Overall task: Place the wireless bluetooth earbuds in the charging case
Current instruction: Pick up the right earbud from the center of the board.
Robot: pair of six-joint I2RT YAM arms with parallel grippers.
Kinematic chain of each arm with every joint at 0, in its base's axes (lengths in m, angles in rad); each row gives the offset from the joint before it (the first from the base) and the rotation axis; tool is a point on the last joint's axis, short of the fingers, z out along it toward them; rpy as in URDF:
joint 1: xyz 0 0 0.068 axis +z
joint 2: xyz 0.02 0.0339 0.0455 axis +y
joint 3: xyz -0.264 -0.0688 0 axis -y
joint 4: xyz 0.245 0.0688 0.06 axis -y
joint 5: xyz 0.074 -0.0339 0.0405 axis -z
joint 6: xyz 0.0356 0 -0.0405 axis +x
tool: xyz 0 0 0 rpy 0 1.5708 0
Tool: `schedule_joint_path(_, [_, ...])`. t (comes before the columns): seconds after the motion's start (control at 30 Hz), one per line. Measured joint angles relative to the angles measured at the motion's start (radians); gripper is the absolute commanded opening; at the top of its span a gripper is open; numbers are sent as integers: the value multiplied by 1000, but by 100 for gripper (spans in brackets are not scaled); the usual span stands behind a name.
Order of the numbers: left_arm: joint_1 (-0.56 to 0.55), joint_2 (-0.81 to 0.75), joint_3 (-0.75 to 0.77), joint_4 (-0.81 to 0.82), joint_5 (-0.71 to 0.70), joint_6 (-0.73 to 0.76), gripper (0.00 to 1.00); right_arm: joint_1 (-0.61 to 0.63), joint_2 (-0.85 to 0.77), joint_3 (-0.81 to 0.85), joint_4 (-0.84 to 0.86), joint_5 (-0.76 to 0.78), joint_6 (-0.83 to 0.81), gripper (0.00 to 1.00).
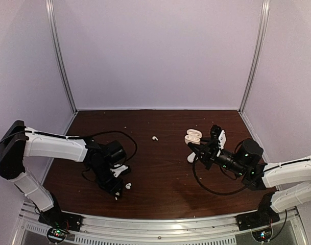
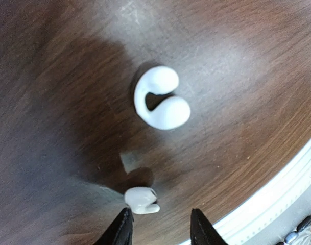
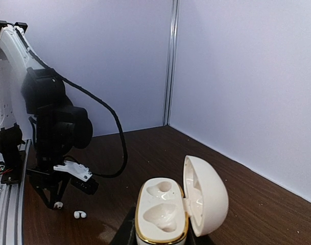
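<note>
Two white earbuds lie under my left gripper (image 2: 160, 228). A C-shaped earbud (image 2: 160, 99) rests on the wood ahead of the fingers. A smaller earbud (image 2: 141, 200) sits just off the tip of the left finger, with a wide gap to the right finger; the jaws stand open. From above, this gripper (image 1: 117, 190) is near the front edge, beside the C-shaped earbud (image 1: 128, 186). A third earbud (image 1: 154, 138) lies mid-table. My right gripper (image 1: 202, 147) is shut on the charging case (image 3: 163, 212), whose lid (image 3: 209, 199) is swung open and whose two wells are empty.
The table's metal front rail (image 2: 278, 204) runs close to the left gripper. A small white object (image 1: 191, 157) lies on the wood just below the held case (image 1: 193, 137). Black cables loop from both wrists. White walls close in the back and sides.
</note>
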Motion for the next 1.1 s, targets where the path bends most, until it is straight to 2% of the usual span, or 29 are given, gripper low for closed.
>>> schedule_joint_path(0.5, [-7,95,39,-4,-55,-1,31,0,0,0,-1,1,0,0])
schedule_joint_path(0.7, [-13,106,48,-5,-68,4,22,0,-1,0,-1,2,-1,0])
schedule_joint_path(1.1, [-25,108,54,-6,-82,8,18,0,-1,0,-5,2,-2,0])
